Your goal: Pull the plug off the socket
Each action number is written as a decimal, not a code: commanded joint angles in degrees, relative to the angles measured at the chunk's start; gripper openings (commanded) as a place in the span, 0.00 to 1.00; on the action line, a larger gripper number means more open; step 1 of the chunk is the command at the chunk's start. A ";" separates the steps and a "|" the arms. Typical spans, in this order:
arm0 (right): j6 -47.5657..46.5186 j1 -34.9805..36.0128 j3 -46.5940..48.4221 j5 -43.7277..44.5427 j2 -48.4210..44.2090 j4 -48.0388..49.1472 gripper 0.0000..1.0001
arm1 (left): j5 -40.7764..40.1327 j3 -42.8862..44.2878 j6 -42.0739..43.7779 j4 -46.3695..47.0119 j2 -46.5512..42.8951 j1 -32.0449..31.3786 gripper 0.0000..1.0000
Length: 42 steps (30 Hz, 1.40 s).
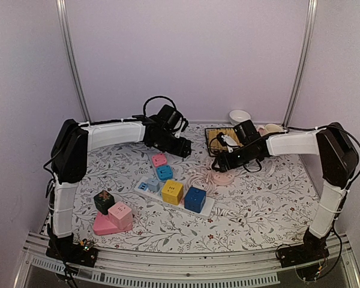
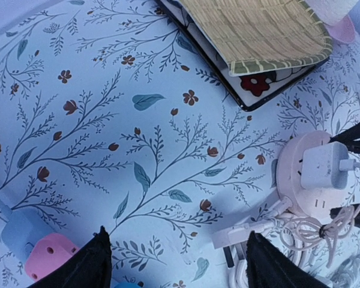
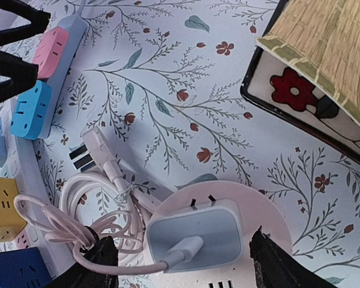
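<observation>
A white charger plug [image 3: 195, 234] with a white cable sits plugged into a round pale pink socket [image 3: 270, 210]; both also show in the left wrist view, the plug [image 2: 325, 164] on the socket [image 2: 291, 174], and the socket in the top view [image 1: 221, 176]. My right gripper [image 3: 180, 264] is open, its fingers on either side of the plug, not touching it. My left gripper [image 2: 179, 264] is open and empty above the floral cloth, left of the socket. A bundled white cable [image 3: 90, 204] with a loose three-pin plug [image 3: 93, 147] lies beside the socket.
A white power strip [image 1: 174, 195] carries blue [image 1: 195, 198], yellow [image 1: 172, 191] and smaller cube adapters. A bamboo-mat tray [image 1: 219, 139] stands behind the socket. Pink and dark cubes [image 1: 111, 213] sit at front left. A white bowl [image 1: 239, 116] is at the back.
</observation>
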 commanded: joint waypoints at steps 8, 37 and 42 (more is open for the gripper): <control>-4.13 0.19 8.05 2.28 7.00 0.71 0.69 | -0.28 -0.50 -0.23 1.13 -2.78 0.72 0.77; 27.00 0.52 5.53 26.04 1.64 -13.40 0.35 | 6.05 6.53 5.41 1.43 3.55 -5.42 0.78; 27.22 1.58 4.60 24.20 1.85 -12.32 0.59 | 6.64 8.97 5.88 0.60 5.68 -6.92 0.78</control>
